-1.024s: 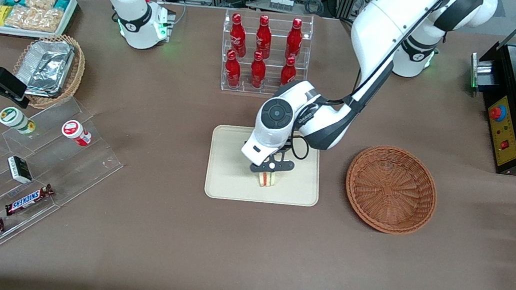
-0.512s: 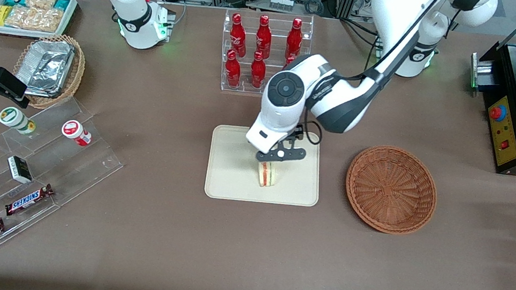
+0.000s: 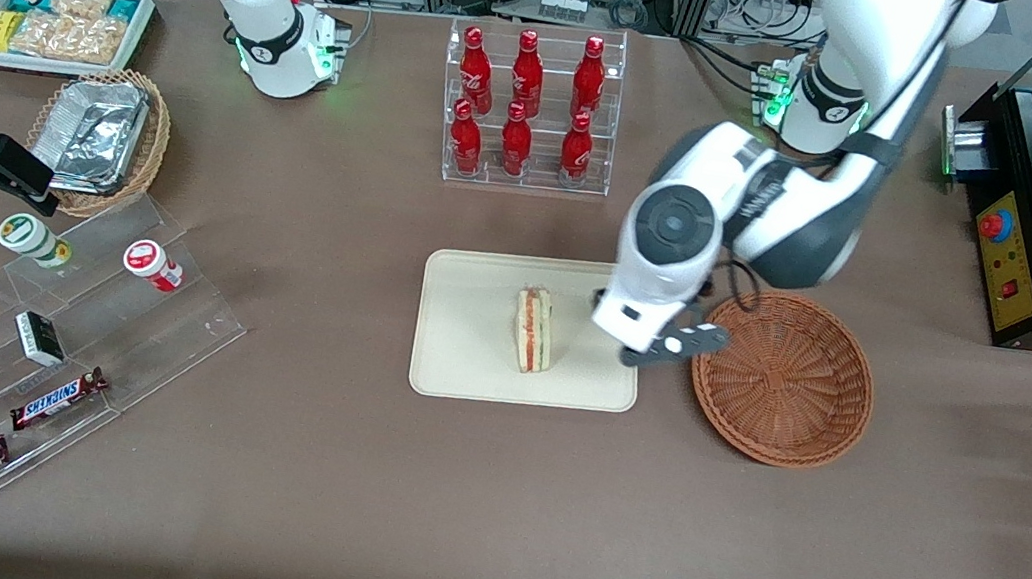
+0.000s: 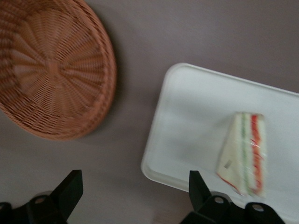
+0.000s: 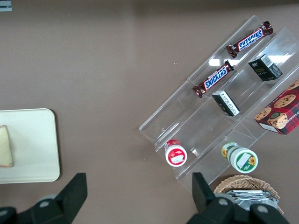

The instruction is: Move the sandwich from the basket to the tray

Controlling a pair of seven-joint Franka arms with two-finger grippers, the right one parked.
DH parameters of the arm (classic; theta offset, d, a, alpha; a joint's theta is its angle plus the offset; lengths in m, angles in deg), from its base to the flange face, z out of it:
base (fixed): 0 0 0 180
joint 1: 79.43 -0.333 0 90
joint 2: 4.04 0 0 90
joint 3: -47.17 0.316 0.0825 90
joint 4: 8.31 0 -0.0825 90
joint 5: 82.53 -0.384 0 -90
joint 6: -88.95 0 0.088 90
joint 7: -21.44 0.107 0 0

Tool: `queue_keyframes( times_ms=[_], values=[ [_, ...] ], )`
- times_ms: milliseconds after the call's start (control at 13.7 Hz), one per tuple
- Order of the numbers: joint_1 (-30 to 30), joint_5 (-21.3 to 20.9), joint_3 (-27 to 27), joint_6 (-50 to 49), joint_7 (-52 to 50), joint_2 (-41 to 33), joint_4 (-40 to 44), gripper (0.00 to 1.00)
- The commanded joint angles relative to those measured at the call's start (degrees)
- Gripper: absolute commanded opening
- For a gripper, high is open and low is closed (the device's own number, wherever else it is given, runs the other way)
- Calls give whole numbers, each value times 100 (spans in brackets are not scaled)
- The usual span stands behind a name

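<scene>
A rack of red bottles (image 3: 526, 109) stands on the tabletop, farther from the front camera than the tray (image 3: 455, 362). The sandwich (image 3: 533, 329) lies on the tray, free, apart from the gripper (image 3: 659, 348). The gripper hangs above the gap between the tray's edge and the basket (image 3: 782, 377), fingers (image 4: 70, 189) wide apart, holding nothing.

sandwich (image 3: 532, 330): on the tray (image 3: 460, 342), near its middle
basket (image 3: 782, 377): on the worktop (image 3: 330, 465), just beside the tray, toward my working arm's end
my tool (image 3: 663, 344): fingers spread, above the gap between tray and basket
</scene>
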Motion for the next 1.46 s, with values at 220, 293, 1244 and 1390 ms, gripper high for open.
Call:
queue_keyframes(
  times_ms=[220, 293, 1244, 1390],
  values=[
    [-1093, -69, -7, -24, 1886, -1088, -1160, 100],
    [-1260, -69, -7, -41, 2203, -1238, -1284, 100],
    [-2799, 326, -192, -1156, 4728, -2417, -1382, 100],
    [-2808, 317, -192, -1490, 4737, -2461, -1137, 100]
  ],
)
